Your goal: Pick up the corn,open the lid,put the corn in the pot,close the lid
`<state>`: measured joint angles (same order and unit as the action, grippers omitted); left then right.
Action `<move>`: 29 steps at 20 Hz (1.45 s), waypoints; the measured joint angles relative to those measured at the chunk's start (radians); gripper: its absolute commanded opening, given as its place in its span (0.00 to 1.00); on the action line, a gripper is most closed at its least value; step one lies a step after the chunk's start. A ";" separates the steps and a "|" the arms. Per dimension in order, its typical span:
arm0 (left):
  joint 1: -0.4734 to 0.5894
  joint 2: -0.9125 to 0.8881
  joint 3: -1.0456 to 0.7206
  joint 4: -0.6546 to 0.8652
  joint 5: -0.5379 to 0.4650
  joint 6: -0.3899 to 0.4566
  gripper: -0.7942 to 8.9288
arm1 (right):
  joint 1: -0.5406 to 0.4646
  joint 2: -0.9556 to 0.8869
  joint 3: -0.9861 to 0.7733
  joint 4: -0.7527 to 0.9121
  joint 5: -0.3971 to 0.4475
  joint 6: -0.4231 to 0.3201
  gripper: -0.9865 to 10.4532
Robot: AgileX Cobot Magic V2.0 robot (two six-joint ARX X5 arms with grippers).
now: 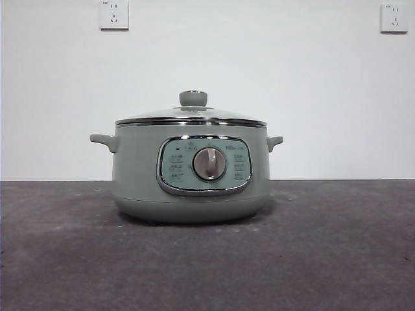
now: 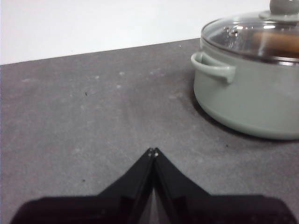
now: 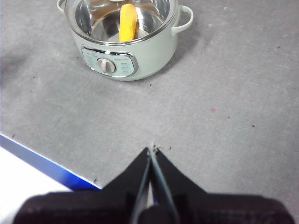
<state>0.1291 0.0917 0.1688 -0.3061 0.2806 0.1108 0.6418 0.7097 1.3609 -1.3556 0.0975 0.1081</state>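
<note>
The left end effector (image 2: 153,152) has its two black jaws pressed together, tips touching, and it holds nothing. It sits over the bare grey bench (image 2: 93,121), with the pot (image 2: 247,98) off to one side and apart from it. The right end effector (image 3: 152,150) is pressed together too and also holds nothing. It sits well back from the pot, over open bench, close to the bench's blue front edge (image 3: 46,161).

The corn (image 3: 127,22) is inside the pot. In the right wrist view it shows as a yellow cob lying on the shiny metal floor of the pot. In the left wrist view it is an orange blur under the glass. The lid (image 1: 191,115) sits flat on the pot, with its steel rim all the way round and its green knob (image 1: 193,98) on top.

So the job looks done: corn in, lid on. Nothing seems left but for the arms to rest.

There is lots of open bench all around the pot. The only edge to watch is the blue one near the right end effector. Behind the pot is a white wall (image 1: 292,78) with two sockets high up.
</note>
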 measured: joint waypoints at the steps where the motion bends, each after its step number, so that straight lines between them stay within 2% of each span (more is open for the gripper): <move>1: 0.000 -0.023 -0.024 0.001 0.000 -0.001 0.08 | 0.000 0.000 0.000 0.000 0.000 0.000 0.09; 9: 0.000 -0.084 -0.108 0.003 -0.003 -0.052 0.08 | 0.000 0.000 0.000 0.000 0.000 0.000 0.09; 26: 0.000 -0.076 -0.108 0.003 0.001 -0.060 0.08 | 0.000 0.001 0.000 0.000 0.000 0.000 0.09; 29: 0.000 -0.076 -0.108 0.003 0.001 -0.060 0.08 | -0.063 -0.020 0.000 0.002 0.058 -0.029 0.09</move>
<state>0.1291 0.0158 0.0608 -0.3031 0.2813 0.0513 0.5793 0.6899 1.3605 -1.3537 0.1558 0.0792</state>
